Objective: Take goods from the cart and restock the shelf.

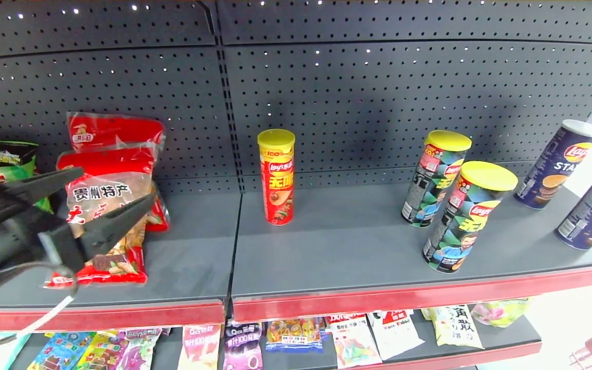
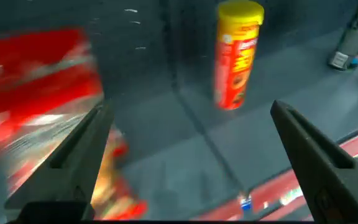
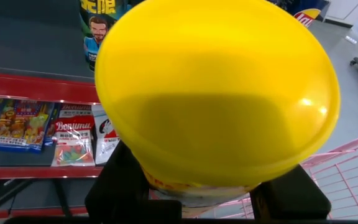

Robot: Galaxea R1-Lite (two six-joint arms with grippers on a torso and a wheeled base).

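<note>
Task thing: a yellow-lidded can [image 3: 216, 93] is held clear of the shelf [image 1: 337, 246], out in front of its red front edge [image 1: 378, 300] and near the pink cart [image 3: 347, 186]; it has not yet been set down.
Right hand: the right hand [image 3: 204, 193] is closed on the can just under the lid, with a dark finger seen on each side of the body.
Left hand: the left hand [image 1: 118, 185] is spread wide and holds nothing; it is placed at the left end of the shelf, just in front of the red snack bags [image 1: 113, 154].
Shelf stock: a red can [image 1: 276, 177] is stood alone mid-shelf; two dark cans [image 1: 437, 177] with yellow lids are stood to its right, and blue cans [image 1: 555, 164] beyond them.
Likely step: the held can is judged to be on its way to the open stretch between the red can and the dark cans.
Risk, view: the landing spot is largely hidden from the right wrist view by the lid, so the can could be set too close to the front edge and tipped off.
Risk, neighbours: tall, narrow cans are easily toppled; a standing one could be knocked over if the can is brought in low or sideways.
Risk, grip: a smooth tube held high may be swung or slipped if it is tilted quickly.
Risk, left side: a snack bag could be snagged by the open fingers if that arm is moved.
</note>
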